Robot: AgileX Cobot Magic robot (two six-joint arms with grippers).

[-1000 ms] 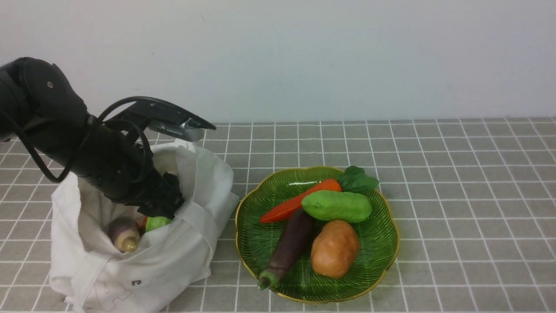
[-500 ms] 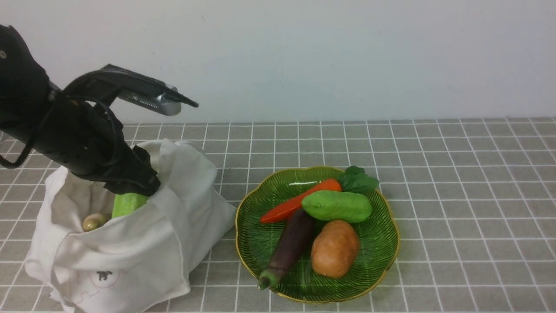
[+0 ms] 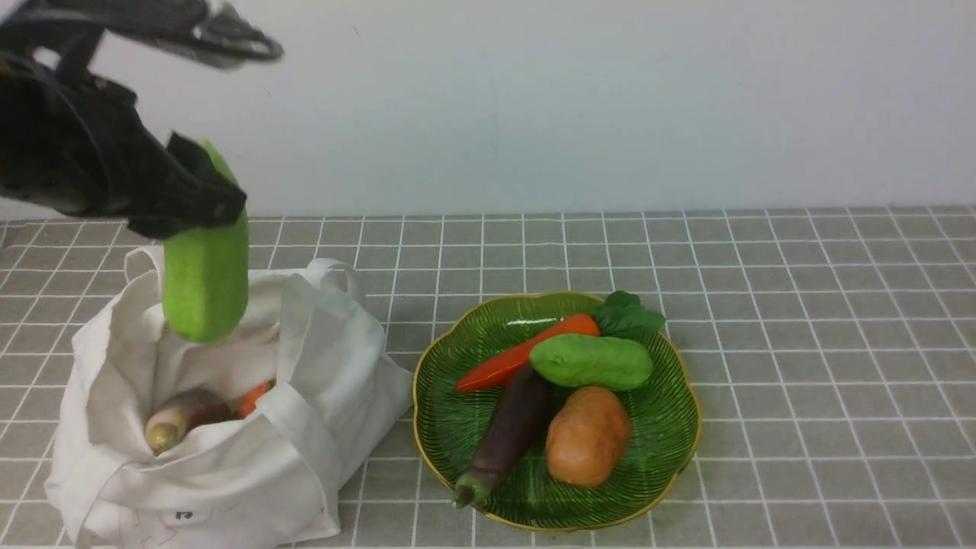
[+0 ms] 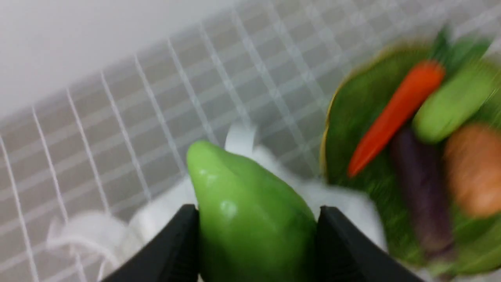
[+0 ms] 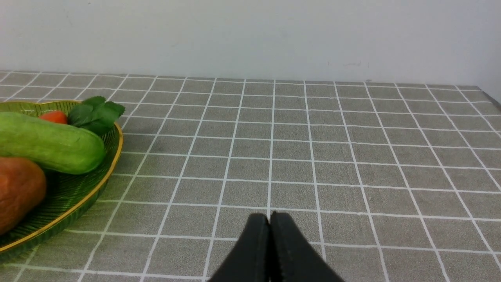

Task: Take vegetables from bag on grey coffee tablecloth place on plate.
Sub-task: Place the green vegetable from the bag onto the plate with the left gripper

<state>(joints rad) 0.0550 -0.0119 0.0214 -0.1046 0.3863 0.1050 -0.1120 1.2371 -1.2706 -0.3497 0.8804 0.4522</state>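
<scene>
**Gourd pinched in left gripper, over bag mouth**

- left gripper (image 3: 206, 202): both fingers (image 4: 172, 250) pinch the pale green gourd (image 3: 206, 282) near its upper end. Wrist view, though blurred, shows a black finger tight on each flank, w/ the gourd filling the gap.
- Gourd hangs roughly upright below the fingers, rounded end down and apart from the cloth.
- White bag (image 3: 229, 473) sits directly under the fingertips, mouth open, handles slack.
- In the bag, below the gourd's lower end: purple-and-cream root (image 3: 179, 421) and an orange piece (image 3: 253, 396). Both are partly hidden by bag fabric.
- plate (image 3: 663, 450): green w/ gold rim, low and off to the right-arm side of the left fingers, on the grey tablecloth (image 3: 801, 343). It is just beside the bag; can't tell if they touch.
- On the plate: carrot (image 3: 526, 352), short green veg (image 3: 593, 361), aubergine (image 3: 511, 431), potato (image 3: 587, 435), leaf sprig (image 3: 627, 316).
- right gripper (image 5: 270, 235): fingers pressed together, low over the tablecloth. The plate rim lies apart from them, toward the left-arm side.
</scene>
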